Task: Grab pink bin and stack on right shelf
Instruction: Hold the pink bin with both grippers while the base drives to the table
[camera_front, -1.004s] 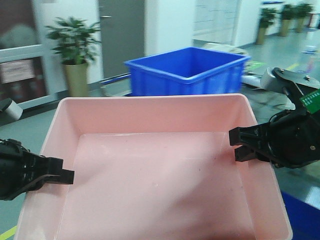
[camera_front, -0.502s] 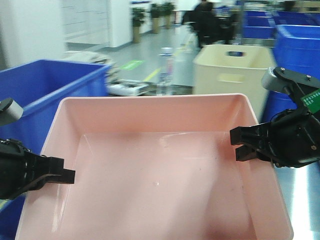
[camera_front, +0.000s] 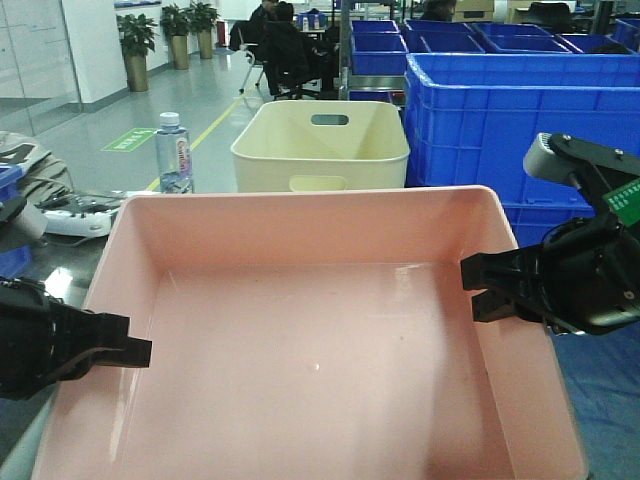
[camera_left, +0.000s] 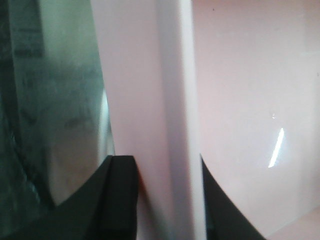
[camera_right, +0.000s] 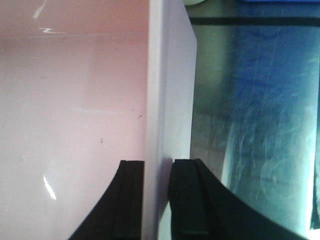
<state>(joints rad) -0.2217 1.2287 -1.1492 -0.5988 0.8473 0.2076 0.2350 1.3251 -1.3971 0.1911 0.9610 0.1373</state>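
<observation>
Beyond stand a cream bin (camera_front: 320, 150) and blue crates (camera_front: 520, 110), so with the left gripper (camera_front: 128, 351) pinching the left wall of the pink bin (camera_front: 310, 350) and the right gripper (camera_front: 486, 290) pinching its right wall, lower both sides evenly onto the glossy shelf (camera_right: 250, 150) below.

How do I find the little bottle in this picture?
Start at the big pink bin filling the front view. Just past its far left corner, left of the cream bin, stands the bottle. It is the only thin, see-through thing there, with a pale cap and a label.
</observation>
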